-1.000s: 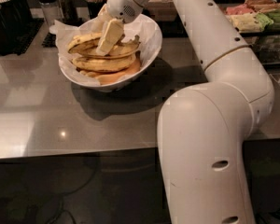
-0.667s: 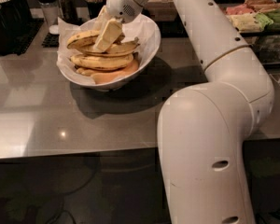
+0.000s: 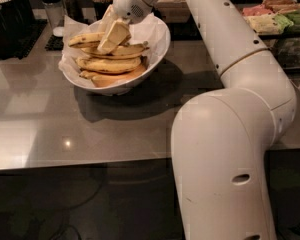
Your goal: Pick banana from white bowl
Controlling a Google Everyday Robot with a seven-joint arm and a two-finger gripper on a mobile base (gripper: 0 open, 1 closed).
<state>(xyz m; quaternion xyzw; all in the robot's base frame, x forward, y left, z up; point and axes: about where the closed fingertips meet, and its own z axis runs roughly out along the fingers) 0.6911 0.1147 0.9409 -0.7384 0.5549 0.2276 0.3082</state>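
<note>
Grey polished tabletop [image 3: 90, 129], dark containers [image 3: 10, 14] behind. On it, white bowl [image 3: 162, 44], lined with crinkled paper [image 3: 70, 26] and heaped with fruit. Low over the heap, gripper [image 3: 112, 36], against the topmost streaked banana [image 3: 85, 38] at the bowl's rear left. Now shut, impossible to tell whether gripping. Judged the grasping step, banana not yet lifted. Next: stay closed across the fruit, then raise straight up, clear of rim and other bananas [image 3: 110, 64].

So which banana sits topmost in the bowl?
The back-left banana: it lies above the rest of the pile in the bowl, and the gripper hangs over its right end.
</note>
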